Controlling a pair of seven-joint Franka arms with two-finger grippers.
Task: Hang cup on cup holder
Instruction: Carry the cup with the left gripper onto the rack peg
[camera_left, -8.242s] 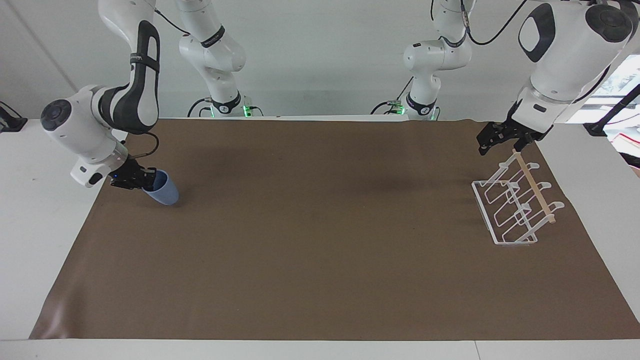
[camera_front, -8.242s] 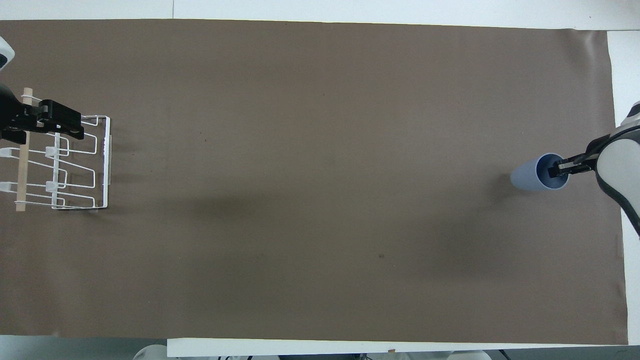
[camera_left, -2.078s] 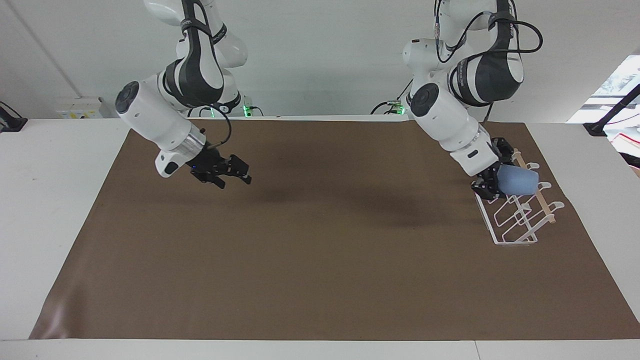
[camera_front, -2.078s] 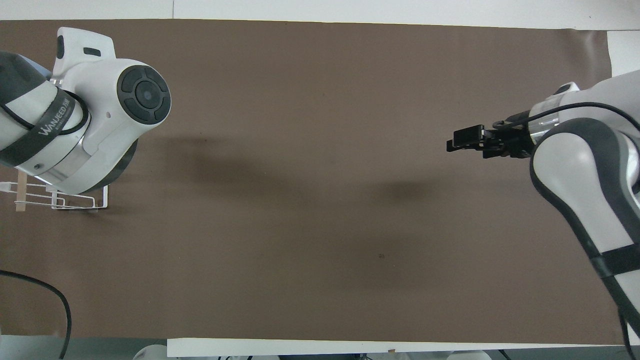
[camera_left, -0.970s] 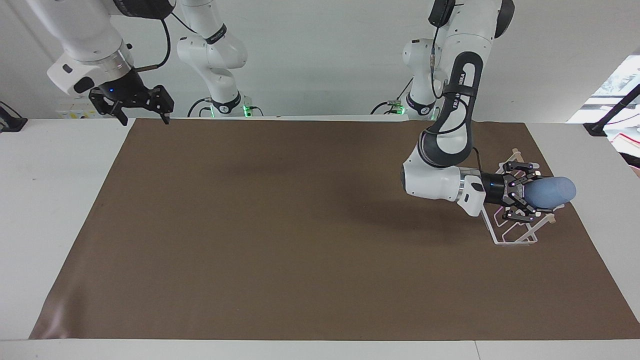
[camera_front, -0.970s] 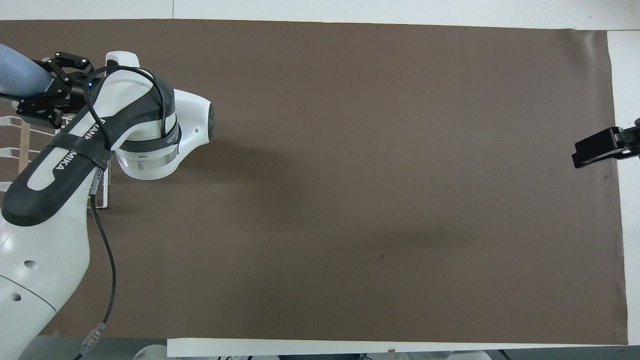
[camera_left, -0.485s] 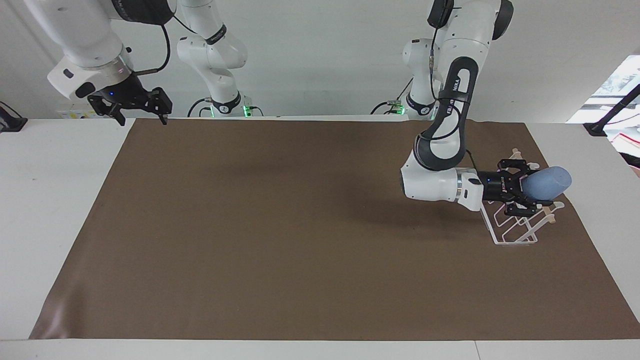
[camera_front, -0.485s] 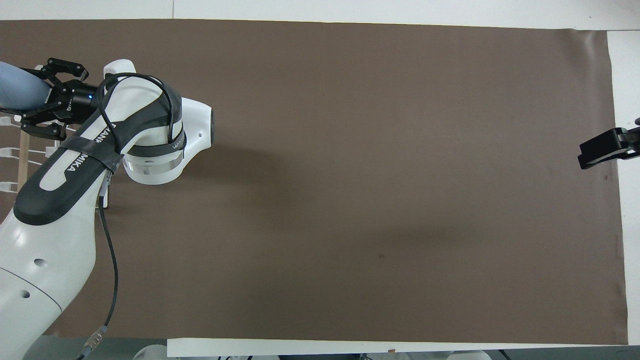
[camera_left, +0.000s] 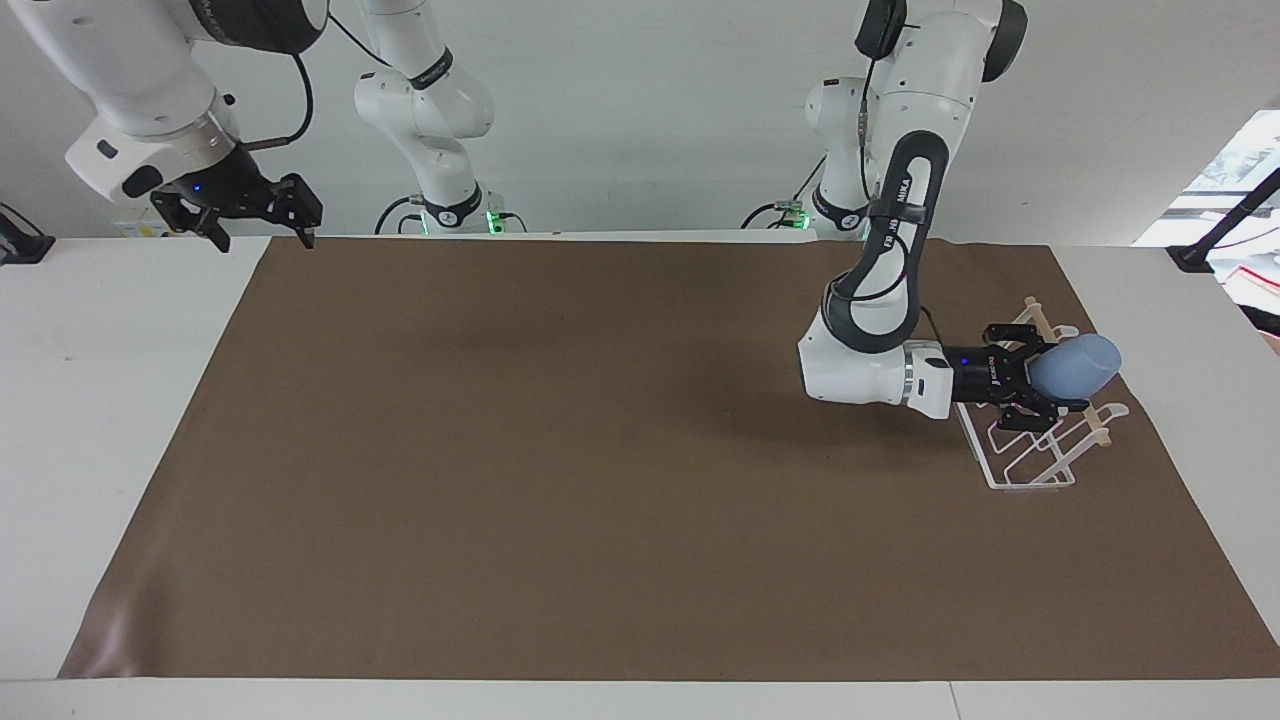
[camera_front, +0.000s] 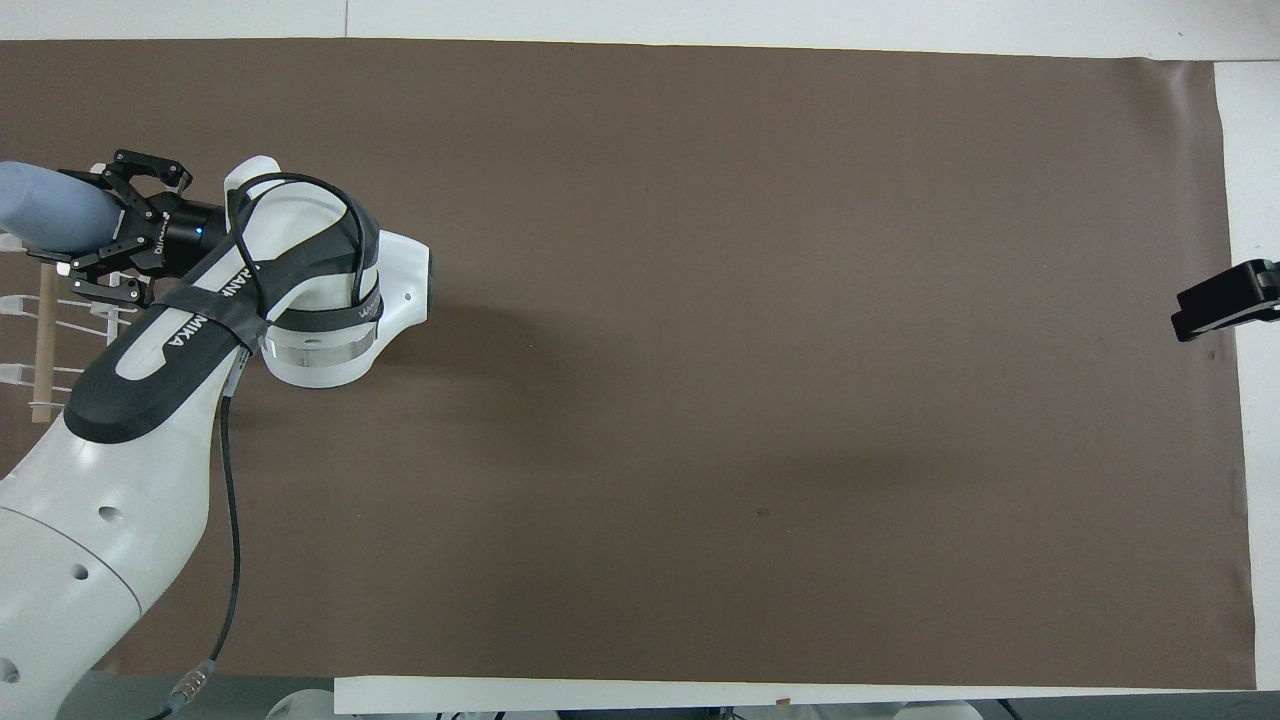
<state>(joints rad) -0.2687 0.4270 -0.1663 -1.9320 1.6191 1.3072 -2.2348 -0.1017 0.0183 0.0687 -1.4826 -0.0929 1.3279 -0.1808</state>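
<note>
The light blue cup (camera_left: 1078, 366) lies on its side in the air, closed end pointing away from my left arm, over the prongs of the white wire cup holder (camera_left: 1035, 484). My left gripper (camera_left: 1050, 378) is shut on the cup's rim end and held level just above the rack. In the overhead view the cup (camera_front: 45, 215) and left gripper (camera_front: 78, 222) cover much of the cup holder, whose wooden dowel (camera_front: 42, 340) shows. Whether the cup touches a prong I cannot tell. My right gripper (camera_left: 258, 225) is open and empty, raised over the table's edge at the right arm's end, and waits.
A brown mat (camera_left: 600, 480) covers the table; the cup holder stands on it at the left arm's end. My left arm's forearm (camera_front: 300, 300) hangs over the mat beside the rack. Only a tip of the right gripper (camera_front: 1215, 300) shows in the overhead view.
My left gripper with the cup has drawn back a little over the rack toward the robots. My right gripper has drifted slightly farther toward its end of the table.
</note>
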